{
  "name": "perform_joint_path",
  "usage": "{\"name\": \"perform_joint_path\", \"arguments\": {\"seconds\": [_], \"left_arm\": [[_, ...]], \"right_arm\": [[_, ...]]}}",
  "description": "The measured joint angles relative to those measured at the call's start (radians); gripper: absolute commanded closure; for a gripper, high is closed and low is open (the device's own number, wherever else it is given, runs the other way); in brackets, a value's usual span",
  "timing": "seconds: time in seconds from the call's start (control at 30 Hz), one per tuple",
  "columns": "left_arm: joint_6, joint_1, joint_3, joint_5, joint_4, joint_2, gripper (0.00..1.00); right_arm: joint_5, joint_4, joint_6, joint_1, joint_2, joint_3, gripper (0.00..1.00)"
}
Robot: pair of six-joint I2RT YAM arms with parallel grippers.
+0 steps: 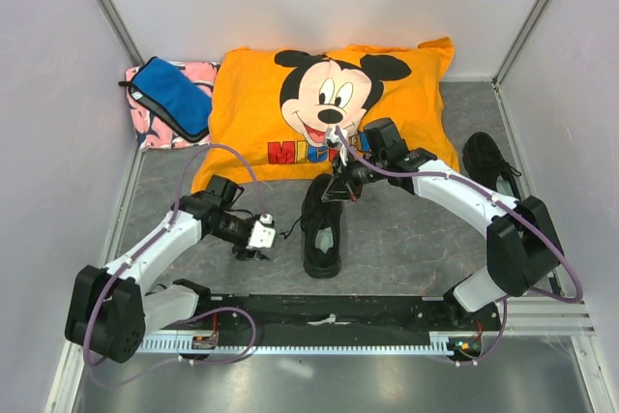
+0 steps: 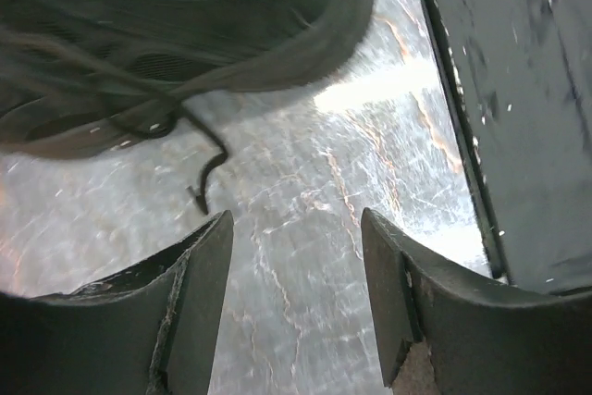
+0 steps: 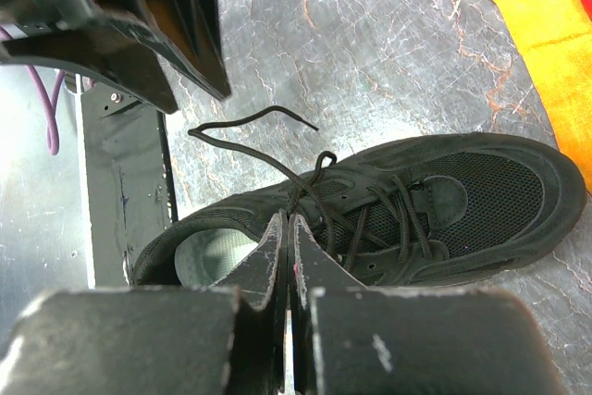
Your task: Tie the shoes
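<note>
The tying had hardly begun, as far as could be judged. One black low-top sneaker (image 1: pixel 322 229) lay on the grey marbled table surface (image 1: pixel 406 249) between the two arms, its toe towards the orange cartoon-mouse towel (image 1: pixel 251 103). Its thin black lace (image 3: pixel 240 122) was threaded through the eyelets but showed no knot or bow, and one loose end trailed out over the table. The right gripper (image 3: pixel 289 224) had its fingers pressed together just above the shoe's opening, where the lace strands met; whether a strand was pinched between them could not be told. The left gripper (image 2: pixel 296 224) hung low beside the shoe with its fingers apart and nothing between them, a lace tip lying just ahead. The second black sneaker (image 1: pixel 491 163) sat well apart at the right wall, untouched. Both bows remained to be made.
</note>
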Motion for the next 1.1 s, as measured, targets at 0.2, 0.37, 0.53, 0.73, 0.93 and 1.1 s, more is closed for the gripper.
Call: {"name": "perform_joint_path", "arguments": {"seconds": [0.2,0.37,0.53,0.73,0.93,1.1], "left_arm": [[0.101,0.000,-0.018,0.000,0.124,0.092,0.36],[0.127,-0.017,-0.017,-0.024,0.214,0.181,0.42],[0.134,-0.037,-0.005,-0.056,0.247,0.265,0.69],[0.126,-0.074,0.013,-0.060,0.280,0.270,0.98],[0.071,-0.132,0.050,-0.024,0.209,0.135,0.98],[-0.026,-0.235,0.095,0.027,0.167,-0.003,0.98]], "right_arm": [[0.000,0.000,0.000,0.000,0.000,0.000,1.00],[0.000,0.000,0.000,0.000,0.000,0.000,1.00],[0.000,0.000,0.000,0.000,0.000,0.000,1.00],[0.000,0.000,0.000,0.000,0.000,0.000,1.00],[0.000,0.000,0.000,0.000,0.002,0.000,1.00],[0.000,0.001,0.000,0.000,0.003,0.000,1.00]]}}
